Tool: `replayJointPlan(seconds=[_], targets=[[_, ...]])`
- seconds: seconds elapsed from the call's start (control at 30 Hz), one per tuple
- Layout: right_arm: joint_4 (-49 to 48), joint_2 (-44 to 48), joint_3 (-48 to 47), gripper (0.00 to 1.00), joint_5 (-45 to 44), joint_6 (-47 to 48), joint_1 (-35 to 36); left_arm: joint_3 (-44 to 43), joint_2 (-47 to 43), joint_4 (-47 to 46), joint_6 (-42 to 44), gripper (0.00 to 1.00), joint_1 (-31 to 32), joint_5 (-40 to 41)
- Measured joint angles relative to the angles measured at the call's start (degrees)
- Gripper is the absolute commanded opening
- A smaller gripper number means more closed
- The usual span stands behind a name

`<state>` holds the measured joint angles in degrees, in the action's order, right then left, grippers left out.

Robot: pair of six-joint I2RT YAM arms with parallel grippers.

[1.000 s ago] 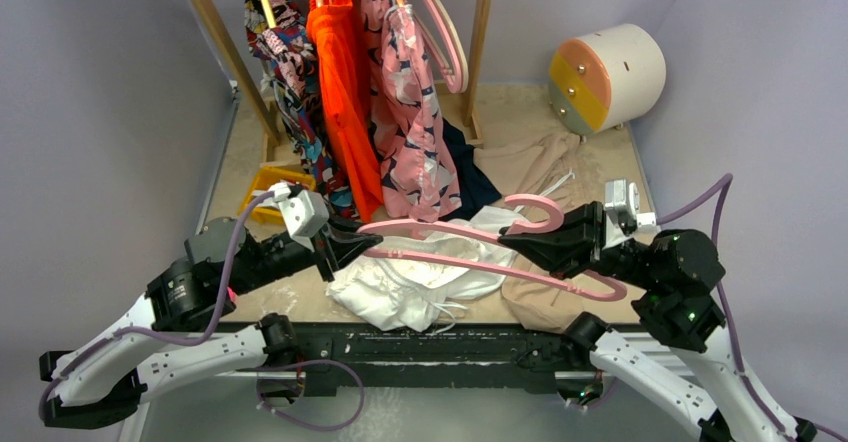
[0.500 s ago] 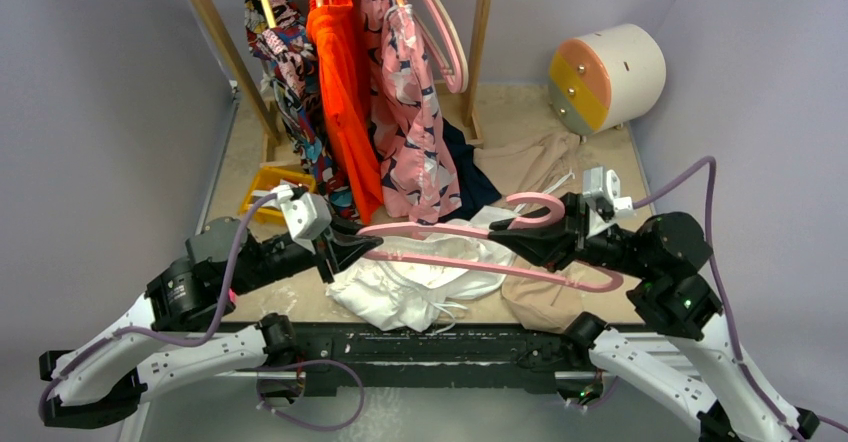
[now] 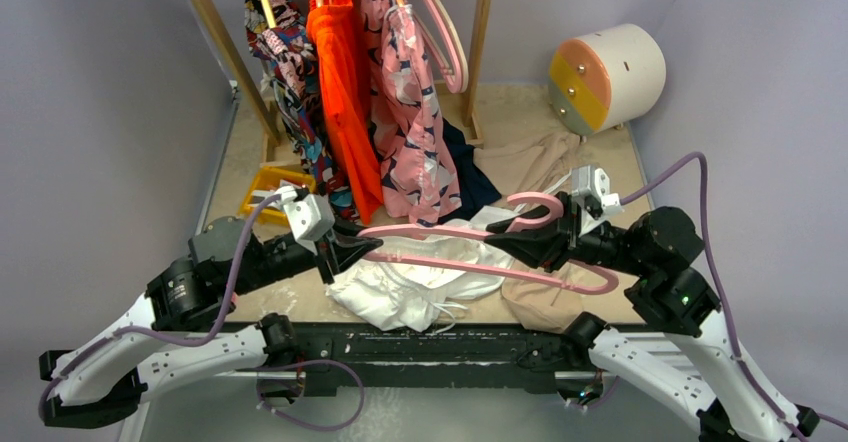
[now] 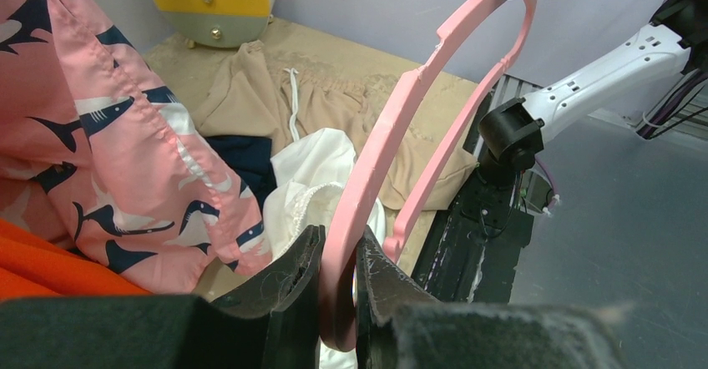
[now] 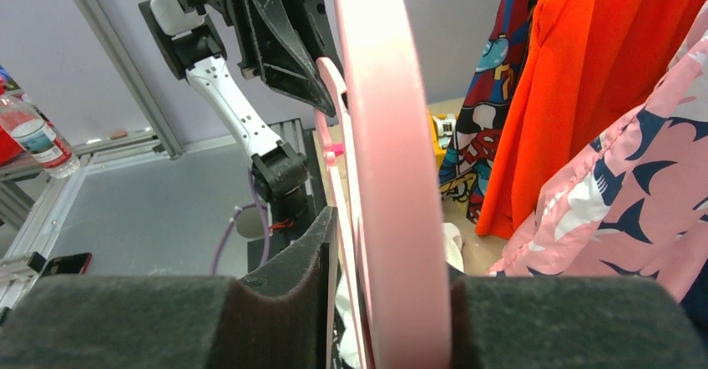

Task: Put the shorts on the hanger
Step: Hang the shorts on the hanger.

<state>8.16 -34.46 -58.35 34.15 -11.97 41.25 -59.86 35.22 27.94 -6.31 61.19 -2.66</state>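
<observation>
One pink hanger [image 4: 386, 139] between both: left jaws clamped shut on it, right jaws slightly parted.

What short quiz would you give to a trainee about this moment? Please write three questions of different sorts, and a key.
1. True or false: the shorts already hang on the hanger.
2. What is the left gripper shut on? A) the shorts B) the hanger C) nothing
3. Fill in: the hanger's hook is at the end near the ___ gripper.
Key: 1 false, they lie on the table under the hanger; 2 B; 3 right, the hook sits by the right gripper.
</observation>
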Motion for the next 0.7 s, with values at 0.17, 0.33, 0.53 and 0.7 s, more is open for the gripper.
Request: replayJointPlan(seconds=[0.17, 0.33, 0.53, 0.7], targets=[[1.0, 0.0, -0.2, 0.31, 0.3, 0.2, 0.0, 0.3, -1.2, 0.0, 0.0, 0.0, 0.0, -0.2], [1.2, 0.2, -0.2, 0.35, 1.9, 0.1, 0.1, 0.7, -1.8, -0.1, -0.1, 0.0, 0.1, -0.3], [1.0, 0.7, -0.2, 0.19, 2.9, 0.0, 0.1, 1.2, -2.6, -0.3, -0.1, 0.0, 0.1, -0.6], [0.8, 1.2, -0.2, 0.18, 2.9, -0.5, 0.1, 1.7, -3.6, -0.7, -0.2, 0.0, 0.1, -0.9]])
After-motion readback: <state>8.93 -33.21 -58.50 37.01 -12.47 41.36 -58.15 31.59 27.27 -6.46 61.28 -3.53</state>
